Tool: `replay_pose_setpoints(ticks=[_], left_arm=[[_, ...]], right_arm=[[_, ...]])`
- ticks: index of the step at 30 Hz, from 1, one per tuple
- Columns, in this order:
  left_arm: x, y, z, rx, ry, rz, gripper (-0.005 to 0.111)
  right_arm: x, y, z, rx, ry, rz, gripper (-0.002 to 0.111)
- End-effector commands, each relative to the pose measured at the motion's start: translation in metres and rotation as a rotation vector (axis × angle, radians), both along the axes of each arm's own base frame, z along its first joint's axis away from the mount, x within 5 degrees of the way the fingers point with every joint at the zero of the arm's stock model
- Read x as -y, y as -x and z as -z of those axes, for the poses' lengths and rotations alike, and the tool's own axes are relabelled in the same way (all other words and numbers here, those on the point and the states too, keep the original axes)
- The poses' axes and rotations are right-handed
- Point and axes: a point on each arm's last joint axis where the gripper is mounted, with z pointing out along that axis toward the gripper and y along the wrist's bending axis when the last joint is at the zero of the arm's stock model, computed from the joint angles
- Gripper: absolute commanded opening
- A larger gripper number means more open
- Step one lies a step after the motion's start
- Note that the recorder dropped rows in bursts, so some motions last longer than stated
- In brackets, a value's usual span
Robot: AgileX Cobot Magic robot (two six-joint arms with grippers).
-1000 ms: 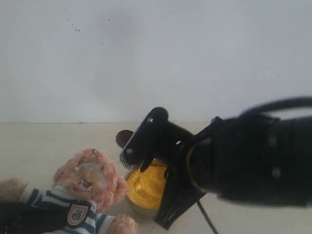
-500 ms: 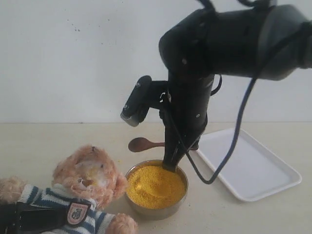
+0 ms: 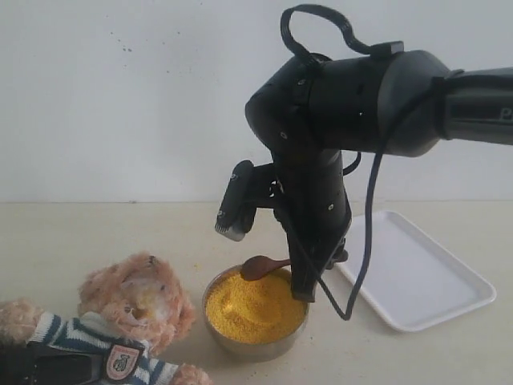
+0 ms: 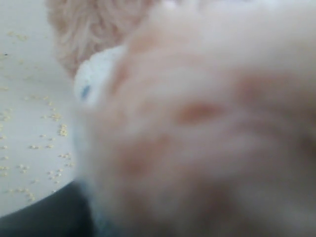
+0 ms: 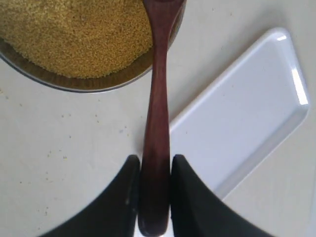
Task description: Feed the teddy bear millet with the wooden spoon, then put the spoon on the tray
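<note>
The teddy bear [image 3: 136, 301] lies at the lower left in its striped shirt. Its blurred fur [image 4: 197, 123] fills the left wrist view. My left gripper [image 3: 48, 369] is a black shape across the bear's body, its fingers buried in the plush. Next to the bear's head stands the steel bowl [image 3: 256, 346] filled with yellow millet [image 3: 252, 305]. My right gripper [image 5: 154, 160] is shut on the handle of the wooden spoon [image 5: 157, 113]. The spoon's bowl [image 3: 258, 267] hangs over the far rim of the millet [image 5: 74, 34]. To the right lies the white tray [image 3: 417, 277].
Loose millet grains [image 4: 34, 148] are scattered on the cream tabletop beside the bear. The right arm's black body [image 3: 337, 104] and cable tower over the bowl. A white wall closes the back. The tray [image 5: 247, 113] lies just beside the steel bowl [image 5: 74, 85].
The right arm has drawn back from the camera. The spoon has come down from behind the bowl to the millet's far rim. The bear shifted slightly down and left.
</note>
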Motion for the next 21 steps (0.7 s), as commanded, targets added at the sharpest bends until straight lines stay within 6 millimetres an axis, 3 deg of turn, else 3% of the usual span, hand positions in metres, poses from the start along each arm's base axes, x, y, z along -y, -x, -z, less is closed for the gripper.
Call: replay_pose_setpoints(ticks=[1,6,21], left_arm=[[0.0005,0.0003,-0.0024,0.016,0.019,-0.004,0.004],[0.0005,0.0003,-0.0024,0.016,0.019,-0.004,0.004],[0.0012,0.0018,-0.0019,-0.009,0.028,0.005,0.004]], right_arm=[[-0.0034,0.0008,0.0060,-0.059,-0.042,0.003,0.000],[-0.0077,0.0061,0.0129,-0.136,-0.064,0.001,0.000],[-0.0063,0.0075,0.0062,-0.113,-0.100,0.067,0.000]])
